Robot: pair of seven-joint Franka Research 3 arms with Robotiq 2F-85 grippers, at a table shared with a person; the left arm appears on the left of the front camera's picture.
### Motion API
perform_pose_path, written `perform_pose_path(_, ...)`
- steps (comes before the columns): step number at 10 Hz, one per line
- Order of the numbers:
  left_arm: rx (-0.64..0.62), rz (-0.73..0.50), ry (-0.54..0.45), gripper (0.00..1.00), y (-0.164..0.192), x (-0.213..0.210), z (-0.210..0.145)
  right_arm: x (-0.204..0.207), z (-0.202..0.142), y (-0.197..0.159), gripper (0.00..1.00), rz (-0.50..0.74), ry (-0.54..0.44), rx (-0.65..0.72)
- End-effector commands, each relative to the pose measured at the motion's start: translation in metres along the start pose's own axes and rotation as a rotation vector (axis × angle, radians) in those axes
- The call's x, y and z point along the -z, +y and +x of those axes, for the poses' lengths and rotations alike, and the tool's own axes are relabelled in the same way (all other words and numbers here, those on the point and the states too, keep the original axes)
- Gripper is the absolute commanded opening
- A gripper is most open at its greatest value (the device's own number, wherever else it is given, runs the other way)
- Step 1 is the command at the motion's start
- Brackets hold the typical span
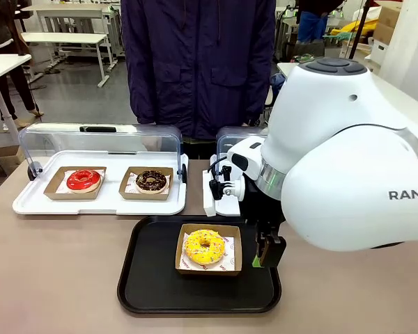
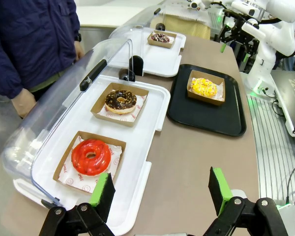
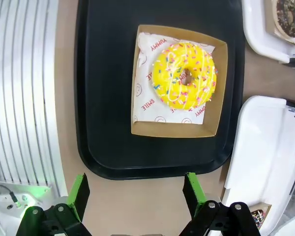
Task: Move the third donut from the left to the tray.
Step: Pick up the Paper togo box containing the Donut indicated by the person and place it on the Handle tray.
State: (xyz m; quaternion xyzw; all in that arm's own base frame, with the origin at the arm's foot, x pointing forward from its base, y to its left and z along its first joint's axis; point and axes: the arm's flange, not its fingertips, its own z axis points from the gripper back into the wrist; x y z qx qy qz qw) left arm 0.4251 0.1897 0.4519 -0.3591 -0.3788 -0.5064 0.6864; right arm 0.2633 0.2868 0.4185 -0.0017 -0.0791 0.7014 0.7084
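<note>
Front view: the ring donut with bright yellow icing and coloured sprinkles, in its shallow brown cardboard tray, rests on the large flat black plastic serving tray with raised rim. The right arm's jaws hang just beside the cardboard tray's right edge, apart from it; the arm's bulk hides most of them, so their spread is hard to judge here.

Left wrist view: the left arm's jaws stand wide and hold nothing, above the near edge of a white display tray with a clear hinged lid and the beige tabletop. Ahead of the jaws lie a red-iced donut, then a dark chocolate donut; the yellow donut is well beyond, to their right.

Right wrist view: the right arm's jaws are spread wide and empty. The yellow donut sits straight ahead of them, well clear of both green pads, fully inside the black tray's rim.

Judgement: placement appears complete and release made. To finish well, the right arm should rise straight away from the cardboard tray before any sideways travel, keeping the jaws wide, so neither pad catches the cardboard edge or drags it across the black tray.
</note>
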Motion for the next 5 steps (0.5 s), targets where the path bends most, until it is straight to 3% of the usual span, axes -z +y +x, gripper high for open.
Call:
perform_pose_path(1, -0.002, -0.002, 0.004, 1.00, -0.0021, 0.0004, 0.0017, 0.0021, 0.0029, -0.0007, 1.00, -0.018, 0.001, 0.009)
perform_pose_path(5, -0.002, -0.002, 0.004, 1.00, -0.0021, 0.0004, 0.0017, 0.0021, 0.0029, -0.0007, 1.00, -0.018, 0.001, 0.009)
